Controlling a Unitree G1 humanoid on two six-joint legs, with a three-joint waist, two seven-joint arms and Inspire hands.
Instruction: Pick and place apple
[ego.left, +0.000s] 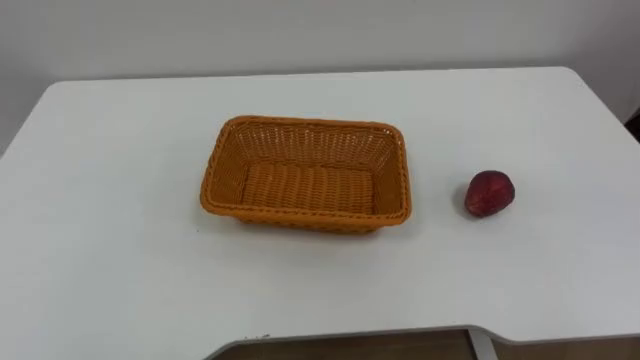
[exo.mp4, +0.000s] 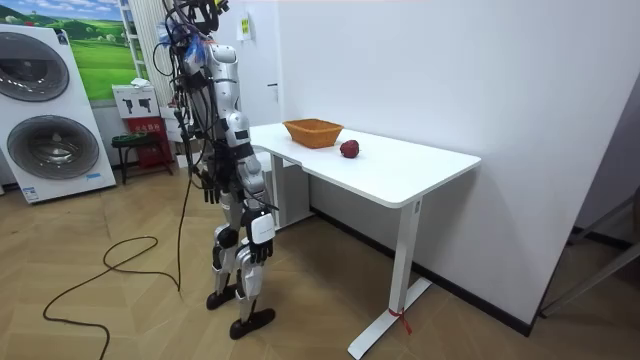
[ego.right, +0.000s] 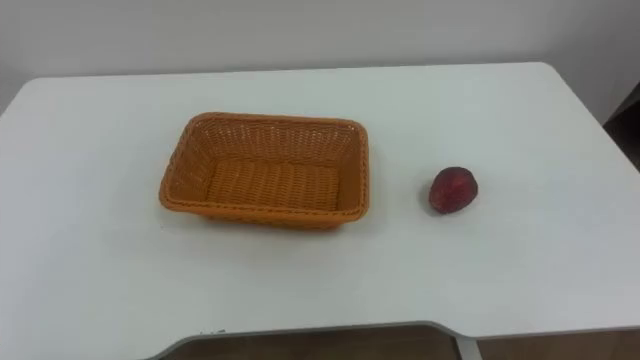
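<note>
We are seeing a dark red apple (ego.left: 489, 193) lying on the table (ego.left: 120, 250) at 3 o'clock from the basket (ego.left: 300, 148), apart from it. The right hand (exo.mp4: 259, 252) is hanging low; it is open.

You have a white bench (ego.left: 110, 260) in front of you. Its far edge meets a pale wall (ego.left: 300, 30), and its near edge is cut in a shallow curve where the wooden floor (ego.left: 350, 348) shows through. In the room view, two front-loading washing machines (exo.mp4: 55, 145) stand stacked at the room view's left. A green landscape poster (exo.mp4: 100, 50) hangs just beside them, with a small dark stool (exo.mp4: 128, 145) below it. You can also see a strip of red tape (exo.mp4: 402, 316) on the bench's foot.
</note>
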